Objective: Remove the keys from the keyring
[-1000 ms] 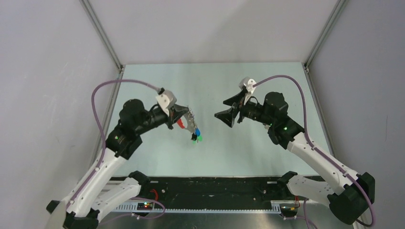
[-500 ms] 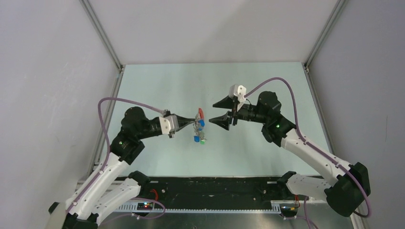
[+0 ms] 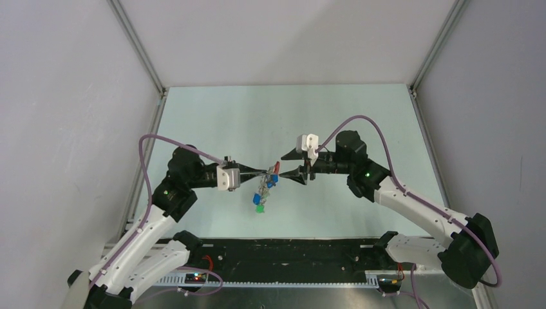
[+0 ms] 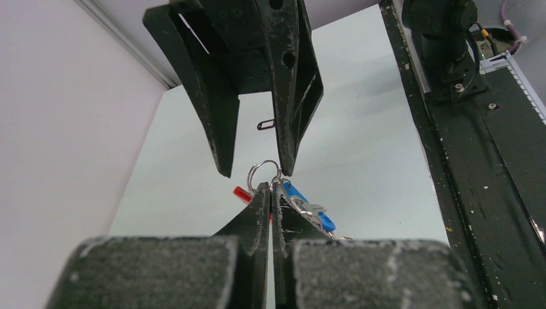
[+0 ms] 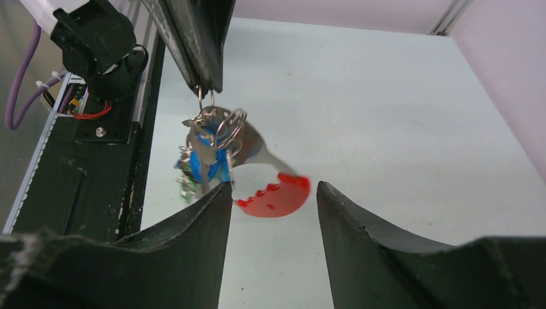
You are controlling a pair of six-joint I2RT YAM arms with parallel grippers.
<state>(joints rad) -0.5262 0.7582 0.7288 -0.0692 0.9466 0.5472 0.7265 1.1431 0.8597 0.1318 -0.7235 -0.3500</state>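
My left gripper [image 3: 267, 172] is shut on the thin metal ring of the keyring [image 4: 261, 172] and holds the bunch above the table. The keys [image 3: 260, 194], with blue and green tags, hang below its tips; a blue tag [image 4: 310, 207] shows in the left wrist view. The red plastic loop [image 5: 277, 196] sticks out toward my right gripper [image 5: 272, 190], which is open, and lies between its fingertips without being pinched. The keys [image 5: 205, 154] dangle by its left finger. In the top view my right gripper [image 3: 284, 165] meets the left tip to tip.
A small black oval tag [image 4: 265, 124] lies on the pale green table [image 3: 322, 109] beyond the grippers. A black strip [image 3: 290, 254] with the arm bases runs along the near edge. Grey walls and metal rails stand at the left, right and back.
My left gripper has turned and carried the bunch right and nearer. My right gripper has swung left and down to face it, and the red loop now sits between its open fingers.
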